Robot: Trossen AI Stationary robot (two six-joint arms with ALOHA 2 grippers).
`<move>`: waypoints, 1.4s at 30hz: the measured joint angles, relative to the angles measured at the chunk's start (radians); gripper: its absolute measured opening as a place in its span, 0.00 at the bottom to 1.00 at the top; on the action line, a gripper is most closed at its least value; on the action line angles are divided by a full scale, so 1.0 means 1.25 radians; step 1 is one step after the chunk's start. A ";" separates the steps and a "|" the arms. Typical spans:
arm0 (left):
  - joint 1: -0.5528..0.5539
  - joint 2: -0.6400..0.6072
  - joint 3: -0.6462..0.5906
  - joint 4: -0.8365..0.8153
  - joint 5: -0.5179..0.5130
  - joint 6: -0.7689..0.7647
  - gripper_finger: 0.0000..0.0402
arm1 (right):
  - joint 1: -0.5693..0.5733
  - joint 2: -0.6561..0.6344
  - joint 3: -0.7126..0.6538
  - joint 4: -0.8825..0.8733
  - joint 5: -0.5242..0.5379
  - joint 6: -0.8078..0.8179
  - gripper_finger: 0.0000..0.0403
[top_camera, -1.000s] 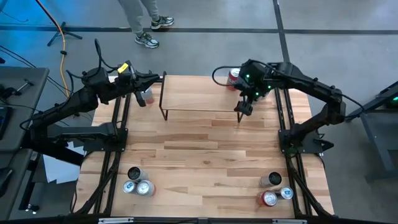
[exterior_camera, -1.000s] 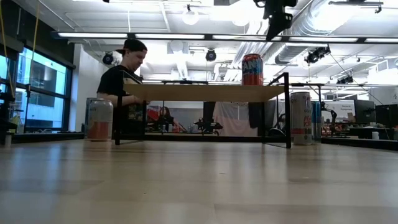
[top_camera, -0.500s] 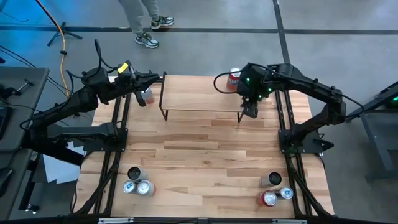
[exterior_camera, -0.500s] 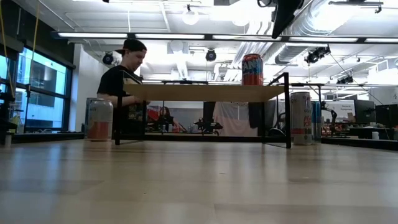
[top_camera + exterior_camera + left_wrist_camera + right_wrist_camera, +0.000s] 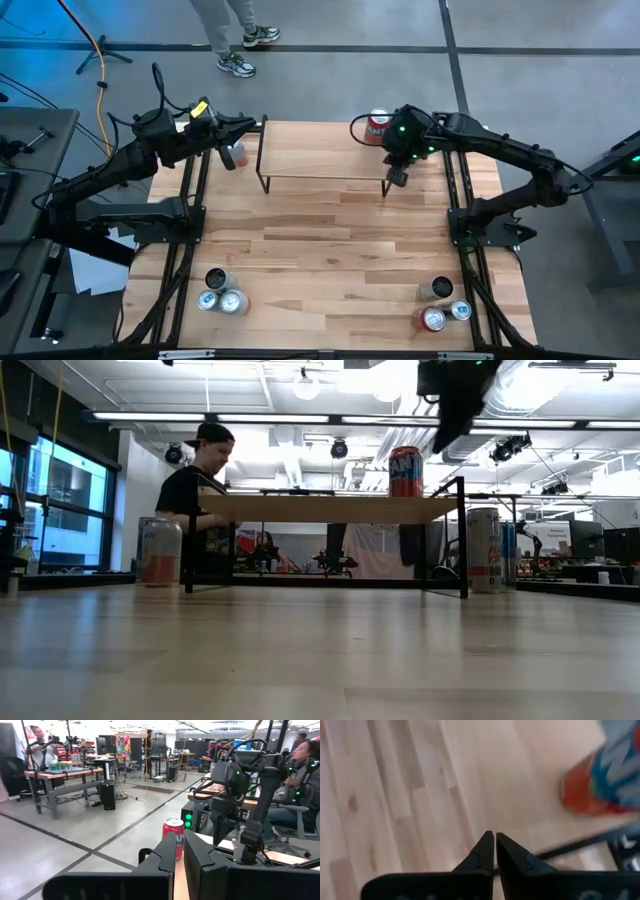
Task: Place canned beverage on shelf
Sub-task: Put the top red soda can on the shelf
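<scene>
So the right gripper (image 5: pixel 397 177) is pinched together on nothing, hanging over the shelf's (image 5: pixel 320 158) right end. Red can (image 5: pixel 377 126) stands on the shelf's far right corner. Left gripper (image 5: pixel 229 158) is closed too, its tip hard to make out.

The table (image 5: pixel 330 250) was pale, matt, streaked wood planks. The shelf (image 5: pixel 320 155) had a light, smooth wood top on thin black metal legs. The red can (image 5: pixel 405 472) was glossy printed metal. Both arms looked like dark matt plastic and metal. The floor (image 5: pixel 330 85) was smooth grey concrete.
</scene>
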 joint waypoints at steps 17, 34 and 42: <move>0.000 0.000 0.000 0.000 -0.020 0.015 0.00 | 0.075 0.126 0.000 0.116 0.357 0.069 0.00; 0.000 0.000 0.000 -0.025 -0.020 0.015 0.00 | 0.077 0.126 0.000 0.171 0.458 0.067 0.00; 0.000 0.000 0.000 -0.025 -0.020 0.015 0.00 | 0.063 0.126 0.000 0.171 0.502 0.046 0.00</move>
